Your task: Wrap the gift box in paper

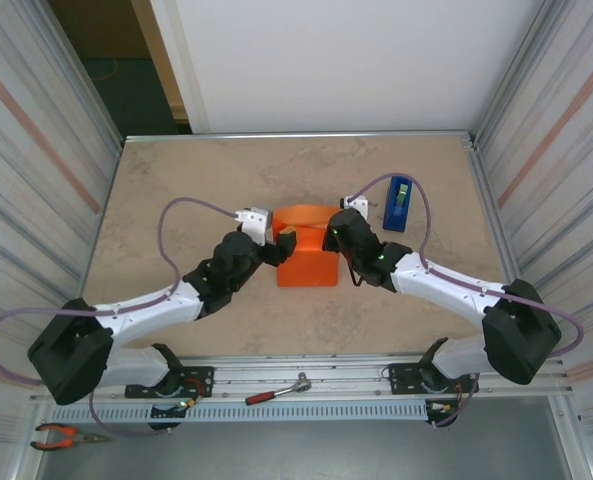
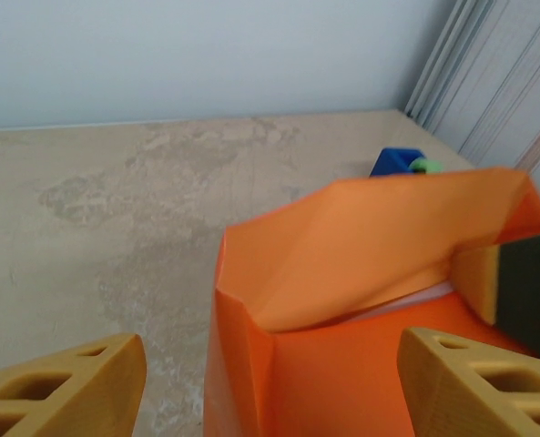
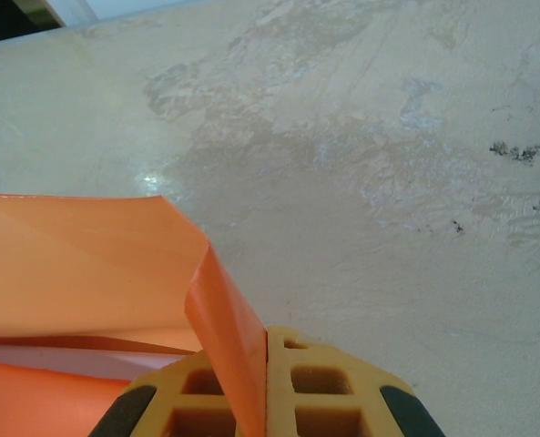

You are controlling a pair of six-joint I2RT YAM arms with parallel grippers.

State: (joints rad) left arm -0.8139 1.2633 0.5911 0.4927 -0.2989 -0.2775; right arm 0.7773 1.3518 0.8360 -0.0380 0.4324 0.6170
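The orange paper [image 1: 311, 258] stands folded up into a boxy shape at the middle of the table, and the gift box is hidden inside it. My left gripper [image 1: 279, 245] is at the paper's left end. In the left wrist view the left gripper [image 2: 274, 382] is open, its fingers either side of the paper's [image 2: 370, 264] near corner without pinching it. My right gripper [image 1: 328, 236] is at the paper's back right. In the right wrist view the right gripper [image 3: 268, 364] is shut on a raised flap of the paper [image 3: 229, 328].
A blue tape dispenser [image 1: 398, 203] stands just right of the paper, close to the right arm, and also appears behind the paper [image 2: 397, 161]. A ratchet tool [image 1: 276, 390] and pliers [image 1: 61, 436] lie on the rail near the arm bases.
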